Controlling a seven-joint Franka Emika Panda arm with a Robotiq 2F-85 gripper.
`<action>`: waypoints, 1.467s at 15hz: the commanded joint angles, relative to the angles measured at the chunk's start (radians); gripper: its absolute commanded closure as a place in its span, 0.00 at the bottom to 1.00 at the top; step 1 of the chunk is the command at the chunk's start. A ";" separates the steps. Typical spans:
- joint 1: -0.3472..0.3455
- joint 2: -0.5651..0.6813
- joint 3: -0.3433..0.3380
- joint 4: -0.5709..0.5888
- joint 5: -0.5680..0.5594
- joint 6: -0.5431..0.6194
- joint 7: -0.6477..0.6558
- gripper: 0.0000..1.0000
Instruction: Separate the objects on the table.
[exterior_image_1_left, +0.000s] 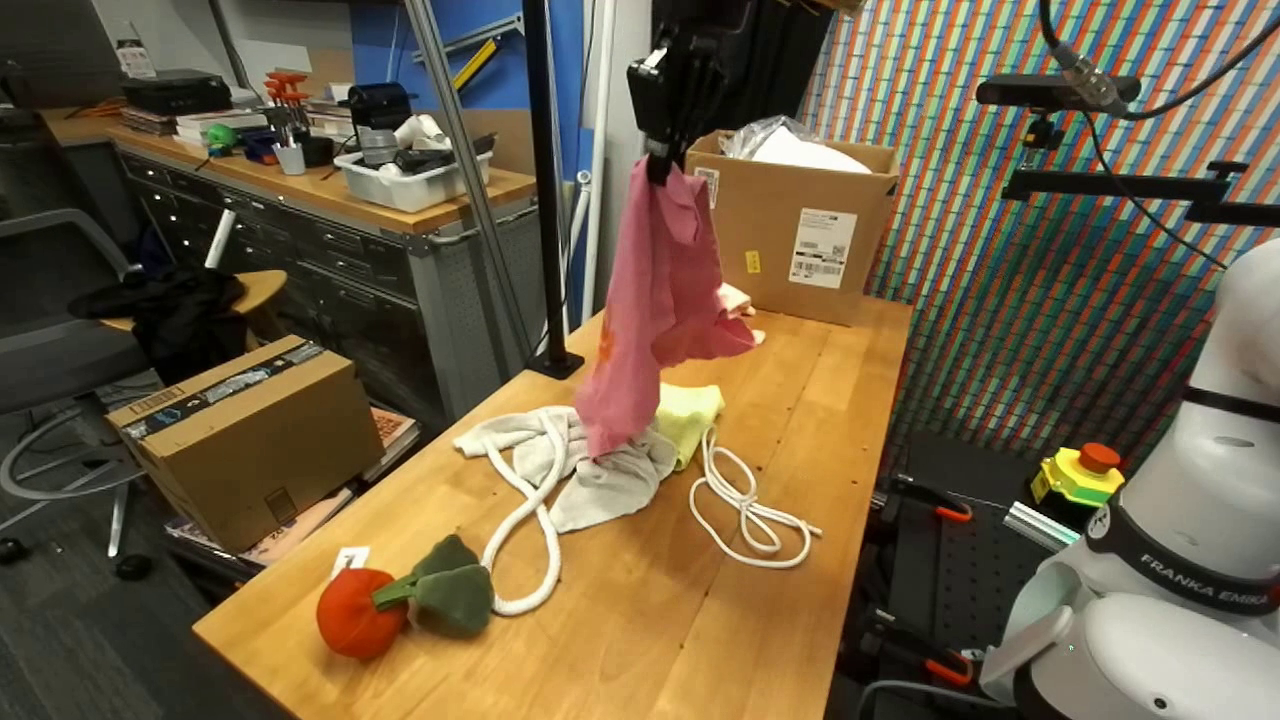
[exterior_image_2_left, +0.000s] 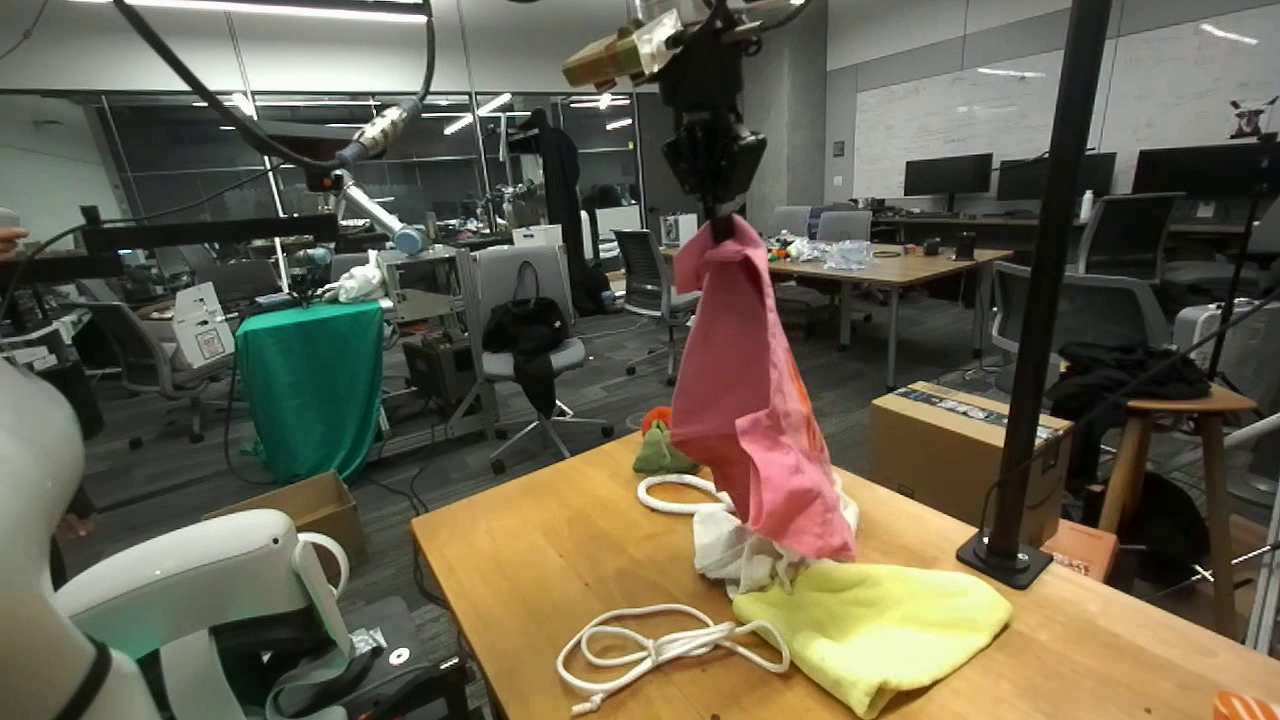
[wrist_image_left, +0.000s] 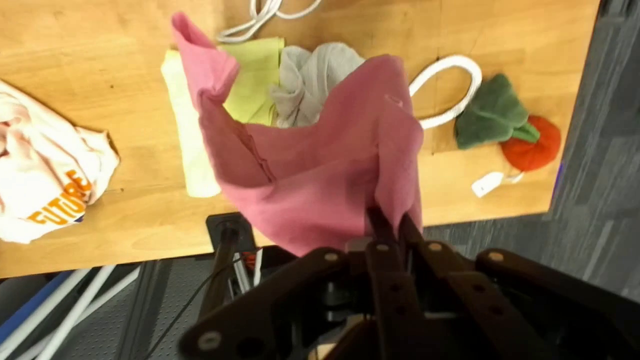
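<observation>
On table (exterior_image_1_left: 640, 650), cardboard box (exterior_image_1_left: 755, 235) holding plastic (exterior_image_1_left: 760, 136); above, hand (exterior_image_2_left: 722, 226) gripping pink cloth (exterior_image_2_left: 745, 370).

White arm (exterior_image_1_left: 1190, 490); black end effector (exterior_image_2_left: 722, 226)

A ceiling strip light (exterior_image_2_left: 300, 11) glowed white at the top of an exterior view, and glare streaked the glass wall (exterior_image_2_left: 440, 150) and whiteboard (exterior_image_2_left: 1060, 110). The counter (exterior_image_1_left: 760, 640) was evenly lit, its shadows soft. In the wrist view, the pale lettered cloth (wrist_image_left: 45, 170) and one side of the yellow cloth (wrist_image_left: 254, 77) were overexposed, and the dark tool (wrist_image_left: 394, 227) was out of focus.
</observation>
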 joint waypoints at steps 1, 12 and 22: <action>0.047 0.006 0.044 0.000 0.011 -0.082 -0.097 0.98; 0.151 0.075 0.107 0.025 0.061 -0.323 -0.331 0.98; 0.221 0.071 0.151 0.085 0.254 -0.440 -0.425 0.98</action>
